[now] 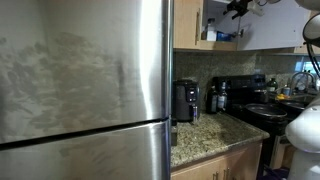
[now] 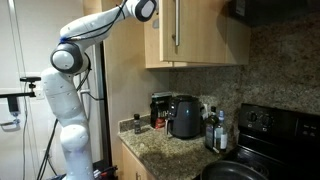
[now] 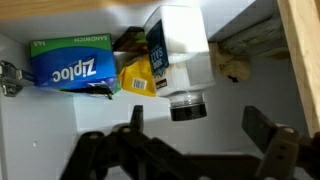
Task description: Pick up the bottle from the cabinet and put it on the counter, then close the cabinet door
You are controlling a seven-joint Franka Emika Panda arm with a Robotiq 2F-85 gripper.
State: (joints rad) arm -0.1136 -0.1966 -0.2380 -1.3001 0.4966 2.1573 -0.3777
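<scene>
Although the pincer (image 3: 192,122) stands spread, the bottle (image 3: 178,45) hides part of the yellow item (image 3: 136,78).

We see the speckled granite counter (image 2: 160,152) in both exterior views. Along its back edge, against the wall, stands a black coffee maker (image 2: 184,116), with a larger dark appliance (image 2: 159,108) just beside it. A small dark jar (image 2: 137,124) stands near one end edge. A cluster of bottles (image 2: 214,130) crowds the opposite end.
</scene>
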